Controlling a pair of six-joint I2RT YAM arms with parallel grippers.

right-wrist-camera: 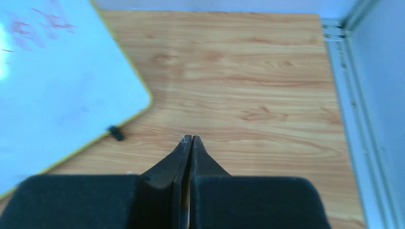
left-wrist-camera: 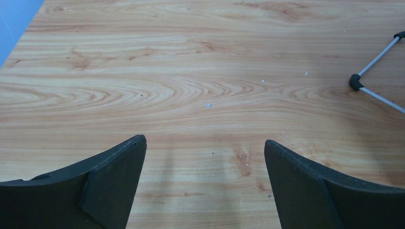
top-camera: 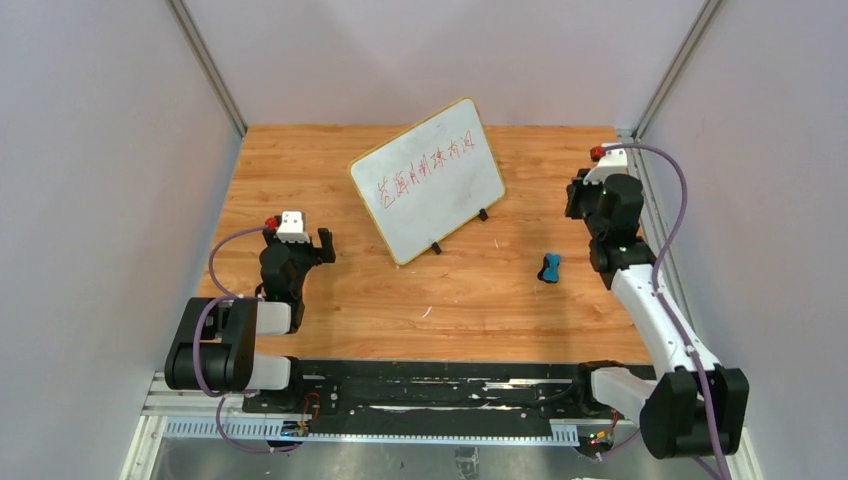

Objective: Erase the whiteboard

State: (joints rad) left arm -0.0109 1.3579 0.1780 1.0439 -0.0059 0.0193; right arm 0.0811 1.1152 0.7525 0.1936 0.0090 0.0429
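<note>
right gripper (right-wrist-camera: 191, 139) was pinched shut, empty; left gripper (left-wrist-camera: 205, 157) wide. blue object (top-camera: 549, 268) lay ungripped near right edge of table (top-camera: 300, 165). bare-finger push could've tipped propped whiteboard (top-camera: 428, 180).

1. The counter (top-camera: 300, 170) has a light wood-grain top.
2. A whiteboard (top-camera: 428, 178) with red writing stands on two black feet, at 12 o'clock from the middle.
3. A small blue thing (top-camera: 549, 268) lies at the whiteboard's 4 o'clock, apart from it.
</note>
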